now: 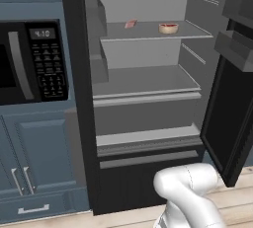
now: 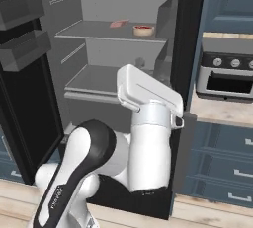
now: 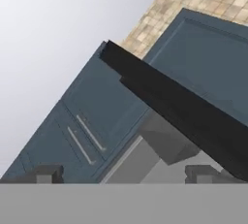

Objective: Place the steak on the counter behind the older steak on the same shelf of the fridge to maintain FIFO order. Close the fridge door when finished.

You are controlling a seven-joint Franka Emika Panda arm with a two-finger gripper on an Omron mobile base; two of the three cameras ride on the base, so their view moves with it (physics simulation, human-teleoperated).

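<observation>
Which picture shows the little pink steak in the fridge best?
The left base view: the steak lies in plain sight on the top shelf. The right base view shows it too, wider and flatter. The hand view looks at cabinets and the door edge instead.

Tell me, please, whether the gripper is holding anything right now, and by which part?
Nothing is held. The gripper stands open with empty space between its fingertips, and the steak already lies on the top shelf beside the older steak.

Your two base views look forward from behind the arm, left and right, sharing the open fridge interior and top shelf. Your hand view sits close, rolled, facing a black fridge door edge and blue-grey cabinets.
</observation>
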